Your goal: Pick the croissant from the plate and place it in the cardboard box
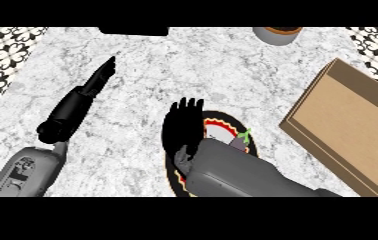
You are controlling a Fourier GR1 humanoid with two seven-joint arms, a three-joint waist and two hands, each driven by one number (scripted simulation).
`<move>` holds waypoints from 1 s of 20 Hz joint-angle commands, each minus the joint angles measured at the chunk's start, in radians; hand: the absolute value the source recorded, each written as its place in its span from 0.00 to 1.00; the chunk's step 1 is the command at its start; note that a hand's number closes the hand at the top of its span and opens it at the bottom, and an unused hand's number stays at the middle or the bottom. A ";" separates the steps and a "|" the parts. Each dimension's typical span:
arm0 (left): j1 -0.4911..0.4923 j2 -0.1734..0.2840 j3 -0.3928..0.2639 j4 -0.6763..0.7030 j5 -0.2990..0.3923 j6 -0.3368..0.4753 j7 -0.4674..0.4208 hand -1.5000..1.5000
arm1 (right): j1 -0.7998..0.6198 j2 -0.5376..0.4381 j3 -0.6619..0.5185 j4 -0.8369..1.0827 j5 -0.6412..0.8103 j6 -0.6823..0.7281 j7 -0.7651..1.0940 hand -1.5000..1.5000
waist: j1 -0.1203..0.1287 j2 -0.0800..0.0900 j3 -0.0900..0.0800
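Hovering over the plate (221,121), the right hand (184,124) points its fingers straight, grasping nothing. The croissant cannot be made out; a purple item (240,140) lies beside the forearm. The cardboard box (339,119) sits well apart at right. The left hand (92,86) rests released on the counter (207,64).

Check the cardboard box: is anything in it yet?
Empty: the cardboard box shows only bare brown floor; the right hand is over the plate.

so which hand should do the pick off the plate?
Right. The right hand is already over the plate, fingers straight, and the cardboard box lies on the right side. The left hand sits on bare counter, away from both.
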 commanded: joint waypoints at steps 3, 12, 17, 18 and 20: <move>-0.038 -0.009 0.017 0.047 -0.004 -0.006 0.000 0.50 | -0.085 0.031 0.077 0.088 -0.052 0.021 0.262 0.00 | -0.008 0.004 0.000; -0.033 -0.016 0.021 -0.013 -0.009 -0.001 0.047 0.50 | -0.090 0.031 0.148 0.160 -0.118 -0.050 0.271 0.00 | -0.009 -0.001 0.003; 0.004 0.009 0.048 0.018 -0.003 -0.031 -0.027 0.50 | -0.108 0.031 0.180 0.209 -0.138 -0.052 0.284 0.00 | -0.007 0.001 0.001; 0.005 0.000 0.039 0.024 -0.019 -0.020 -0.017 0.50 | -0.116 0.031 0.174 0.221 -0.136 -0.052 0.278 0.00 | -0.015 0.001 0.002; -0.008 -0.001 0.041 0.014 -0.014 -0.026 0.009 0.50 | -0.136 0.031 0.171 0.237 -0.151 -0.049 0.264 0.00 | -0.016 0.001 0.002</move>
